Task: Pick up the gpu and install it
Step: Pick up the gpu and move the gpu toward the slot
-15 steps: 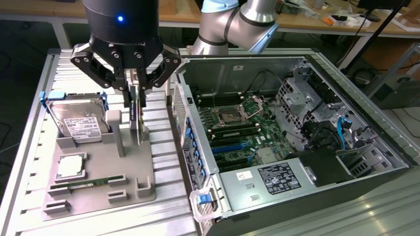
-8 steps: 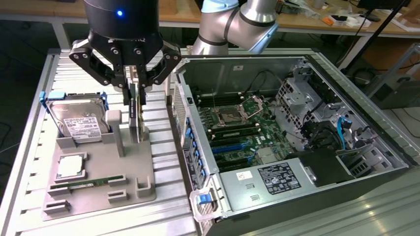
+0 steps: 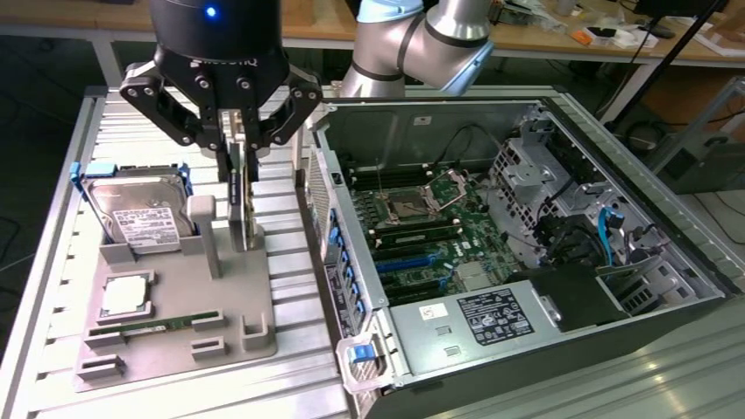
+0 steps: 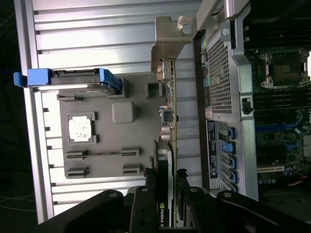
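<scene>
The gpu (image 3: 243,205) stands on edge as a thin upright card over the grey fixture plate (image 3: 233,297), just beside the open computer case (image 3: 524,227). My gripper (image 3: 237,144) is directly above it, shut on its upper edge. In the wrist view the gpu (image 4: 168,111) runs edge-on away from my gripper (image 4: 171,187), with its black fan side at the near end and silver end bracket (image 4: 167,46) at the far end. I cannot tell whether its lower edge still rests in the fixture's slot. The motherboard (image 3: 431,227) lies exposed inside the case, with blue card slots (image 3: 407,257).
On the fixture sit a silver hard drive (image 3: 140,214) in a blue carrier, a square processor (image 3: 126,297) and a narrow green memory stick (image 3: 157,325). A grey post (image 3: 204,231) stands close beside the gpu. The case wall (image 3: 338,244) with blue tabs rises right next to it.
</scene>
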Motion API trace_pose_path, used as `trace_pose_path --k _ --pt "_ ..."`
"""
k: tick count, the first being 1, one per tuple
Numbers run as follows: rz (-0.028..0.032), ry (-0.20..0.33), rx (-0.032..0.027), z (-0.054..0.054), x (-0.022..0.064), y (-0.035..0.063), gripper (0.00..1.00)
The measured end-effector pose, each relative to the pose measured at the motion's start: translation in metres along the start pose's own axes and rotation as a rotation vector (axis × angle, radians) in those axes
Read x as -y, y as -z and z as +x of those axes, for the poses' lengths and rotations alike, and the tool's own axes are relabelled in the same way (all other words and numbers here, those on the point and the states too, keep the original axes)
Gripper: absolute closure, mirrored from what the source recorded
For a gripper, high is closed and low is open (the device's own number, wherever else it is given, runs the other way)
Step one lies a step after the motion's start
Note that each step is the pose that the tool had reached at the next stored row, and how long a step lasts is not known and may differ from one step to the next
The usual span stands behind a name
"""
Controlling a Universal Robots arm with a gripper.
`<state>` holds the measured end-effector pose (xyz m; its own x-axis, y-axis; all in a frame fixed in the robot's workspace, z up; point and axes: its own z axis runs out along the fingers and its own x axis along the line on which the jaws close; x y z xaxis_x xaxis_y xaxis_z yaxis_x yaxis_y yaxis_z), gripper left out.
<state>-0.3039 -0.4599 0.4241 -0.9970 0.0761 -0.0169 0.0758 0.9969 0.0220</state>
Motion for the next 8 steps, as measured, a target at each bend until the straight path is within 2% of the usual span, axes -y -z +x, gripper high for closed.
trace_pose_path --k 8 --pt "0.0 0.0 0.0 -0.0001 -0.0001 0.0043 0.73"
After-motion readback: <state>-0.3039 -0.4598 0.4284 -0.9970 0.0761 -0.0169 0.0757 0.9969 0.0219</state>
